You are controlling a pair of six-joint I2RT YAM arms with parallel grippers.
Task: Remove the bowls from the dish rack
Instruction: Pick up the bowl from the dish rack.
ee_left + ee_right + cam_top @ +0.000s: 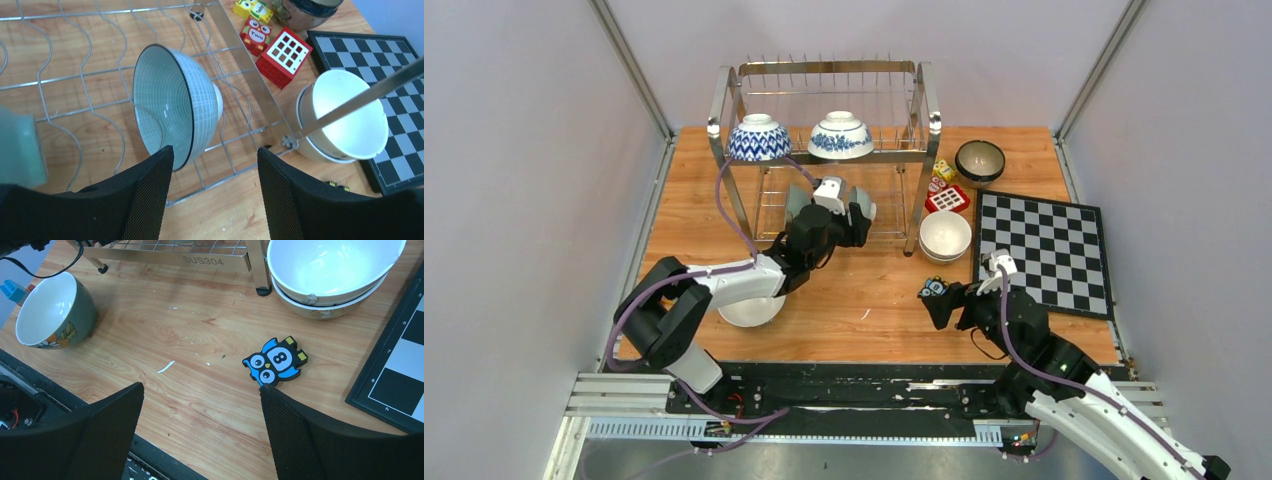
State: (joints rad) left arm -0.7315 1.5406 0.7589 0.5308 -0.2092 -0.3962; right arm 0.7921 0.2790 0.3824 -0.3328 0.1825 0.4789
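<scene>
The dish rack (pixel 826 112) stands at the back of the table. Two blue-and-white bowls (pixel 758 139) (pixel 840 137) lie upside down on its top tier. My left gripper (pixel 829 222) reaches into the lower tier. A pale celadon bowl (pixel 175 105) stands there on edge in the wires. My left gripper (pixel 215 152) is open, with that bowl's rim between the fingers, not yet gripped. A second pale green bowl (pixel 15 150) shows at the far left. My right gripper (pixel 200 387) hangs open over bare table, holding nothing.
Two stacked cream-white bowls (pixel 945 236) and a dark brown bowl (pixel 980 160) sit right of the rack. A green-sided bowl (pixel 55 310) rests near my left arm. Toy blocks (pixel 946 192), a blue owl block (pixel 276 361) and a chessboard (pixel 1044 250) lie to the right.
</scene>
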